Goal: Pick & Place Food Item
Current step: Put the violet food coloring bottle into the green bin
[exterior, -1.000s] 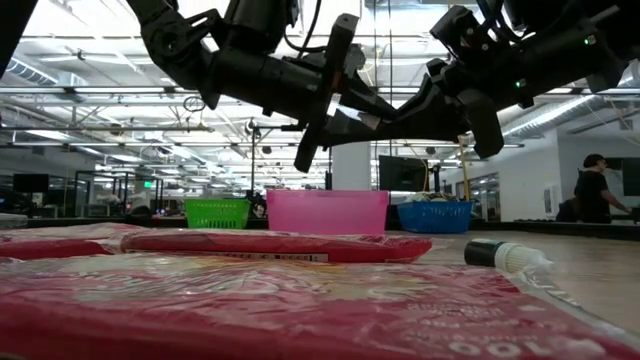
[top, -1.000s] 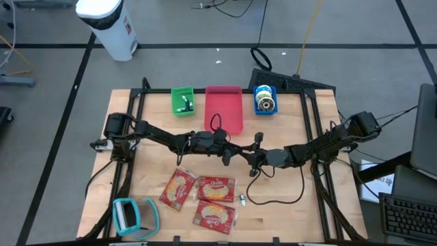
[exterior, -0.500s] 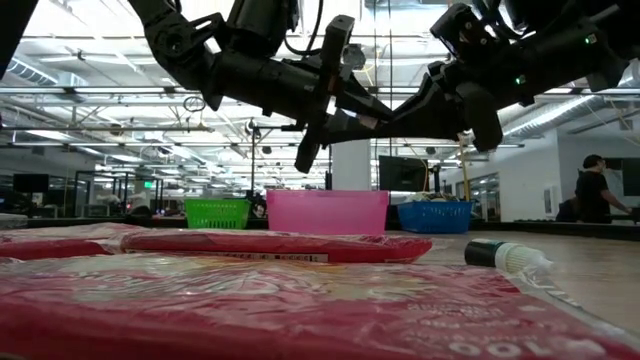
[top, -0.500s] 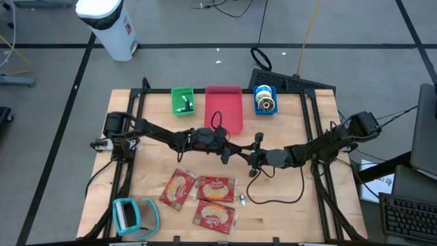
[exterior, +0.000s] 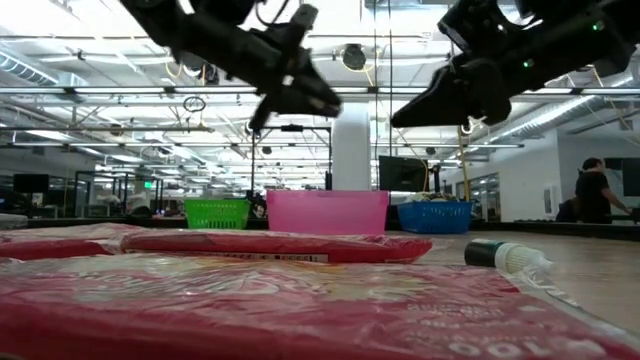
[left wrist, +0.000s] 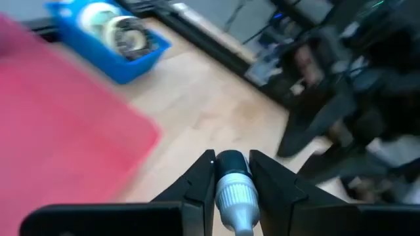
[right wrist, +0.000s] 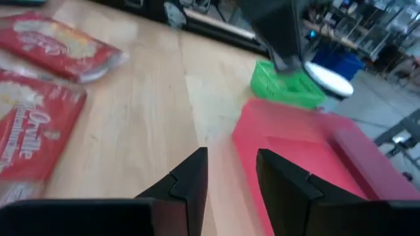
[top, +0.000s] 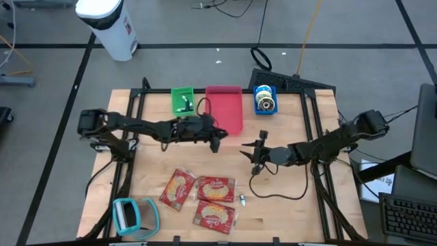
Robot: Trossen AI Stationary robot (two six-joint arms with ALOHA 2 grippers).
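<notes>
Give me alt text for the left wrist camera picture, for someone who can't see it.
The left gripper is shut on a small grey-capped tube, held above a wooden table. A red bin lies to one side and a blue bin holding tape rolls beyond it.

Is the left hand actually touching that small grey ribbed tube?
Touching: the left wrist view shows the left hand with fingers pressed against both sides of the grey ribbed tube.

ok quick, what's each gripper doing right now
Left gripper: shut on a small grey-capped tube, near the pink bin.
Right gripper: open, holding nothing, above the table's middle.
</notes>
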